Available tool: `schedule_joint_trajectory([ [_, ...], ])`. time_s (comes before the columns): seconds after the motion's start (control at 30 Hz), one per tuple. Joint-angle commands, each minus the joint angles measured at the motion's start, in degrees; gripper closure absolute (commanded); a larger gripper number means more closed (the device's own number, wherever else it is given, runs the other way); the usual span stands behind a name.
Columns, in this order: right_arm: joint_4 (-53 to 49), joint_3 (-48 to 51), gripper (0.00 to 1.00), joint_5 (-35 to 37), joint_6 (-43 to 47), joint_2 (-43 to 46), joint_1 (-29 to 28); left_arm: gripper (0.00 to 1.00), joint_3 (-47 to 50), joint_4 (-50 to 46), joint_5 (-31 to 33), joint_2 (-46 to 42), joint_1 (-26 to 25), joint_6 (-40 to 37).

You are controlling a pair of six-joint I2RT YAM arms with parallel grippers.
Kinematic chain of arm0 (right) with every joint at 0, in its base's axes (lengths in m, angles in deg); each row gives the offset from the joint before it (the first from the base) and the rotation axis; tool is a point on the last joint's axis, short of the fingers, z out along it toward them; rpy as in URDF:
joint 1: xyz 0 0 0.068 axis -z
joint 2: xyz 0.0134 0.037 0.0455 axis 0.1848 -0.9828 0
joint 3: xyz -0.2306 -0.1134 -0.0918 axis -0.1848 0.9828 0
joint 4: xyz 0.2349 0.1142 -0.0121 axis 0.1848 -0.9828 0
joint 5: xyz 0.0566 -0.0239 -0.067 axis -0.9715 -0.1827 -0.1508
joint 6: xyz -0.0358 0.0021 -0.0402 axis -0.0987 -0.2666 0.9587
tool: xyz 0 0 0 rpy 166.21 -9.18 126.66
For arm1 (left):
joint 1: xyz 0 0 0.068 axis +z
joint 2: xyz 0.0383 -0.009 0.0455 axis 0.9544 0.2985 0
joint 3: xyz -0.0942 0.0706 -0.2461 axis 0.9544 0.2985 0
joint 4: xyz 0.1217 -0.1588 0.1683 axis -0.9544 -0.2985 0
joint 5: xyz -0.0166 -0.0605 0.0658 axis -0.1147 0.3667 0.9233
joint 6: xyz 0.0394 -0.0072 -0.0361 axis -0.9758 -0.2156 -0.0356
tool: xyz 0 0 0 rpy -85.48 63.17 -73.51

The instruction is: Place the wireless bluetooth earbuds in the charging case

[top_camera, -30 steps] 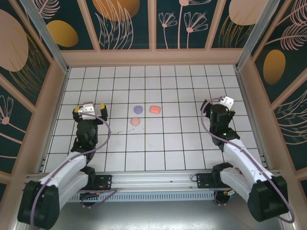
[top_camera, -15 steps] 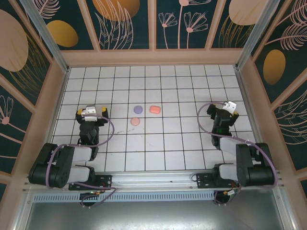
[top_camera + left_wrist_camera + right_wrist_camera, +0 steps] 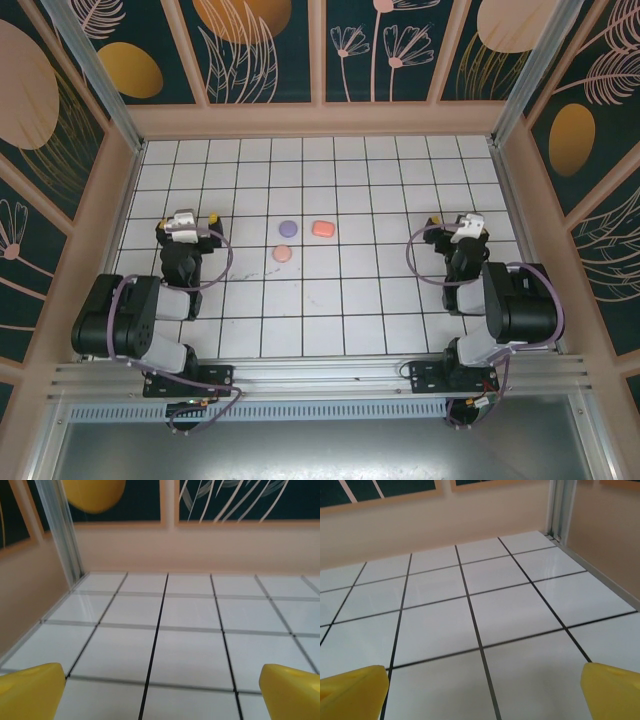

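Three small things lie at mid-table: a purple disc [image 3: 288, 228], a salmon-pink rounded box [image 3: 322, 229] and a pink disc [image 3: 282, 254]. I cannot tell which of them is the charging case. The earbuds are out of view. My left gripper [image 3: 186, 222] sits low over the tiles, well left of the three things, open, with nothing between its yellow fingertips [image 3: 30, 685]. My right gripper [image 3: 459, 223] sits low at the right, far from them and also open, and only bare tile shows between its fingertips [image 3: 612, 687].
The white tiled floor [image 3: 340, 300] is closed in by peach walls [image 3: 320, 120] on three sides, with metal corner posts [image 3: 100, 80]. Both arms are folded back, their elbows near the front rail [image 3: 320, 375]. The left wrist view faces the back-left corner post [image 3: 62, 530].
Both arms have folded down and back toward their bases. The grippers stayed open and near the same spots. The three small things have not moved.
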Motion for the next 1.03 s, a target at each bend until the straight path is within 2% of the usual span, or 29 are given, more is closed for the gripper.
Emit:
schedule_joint_trajectory([
  [0.0, 2.13, -0.89, 0.01, -4.27, -0.59, -0.12, 0.54, 0.01, -1.69, 0.71, -2.44, 1.03, 1.61, 2.97],
  [0.23, 1.57, -1.20, 0.01, -2.80, -0.68, -0.16, 0.29, 0.01, -2.12, -0.61, -0.56, 0.91, 1.80, 3.64],
  [0.3, 2.71, -0.63, 0.01, 0.52, -0.59, -0.14, -0.73, 0.01, -1.70, 0.00, 0.42, 0.65, 1.80, 3.82],
  [0.4, 2.56, -0.74, 0.01, 0.76, -0.50, -0.17, -0.95, 0.01, -0.98, 0.90, 0.51, 0.34, 1.72, 3.88],
  [0.53, 0.99, -1.50, 0.01, -2.95, 0.29, -0.02, -0.45, 0.01, -1.16, 0.78, 0.35, 0.40, 1.78, 3.73],
  [1.0, 0.25, -1.91, 0.01, -6.93, 0.73, -0.20, 0.40, 0.01, -1.15, 0.68, 0.33, 0.37, 1.78, 3.77],
])
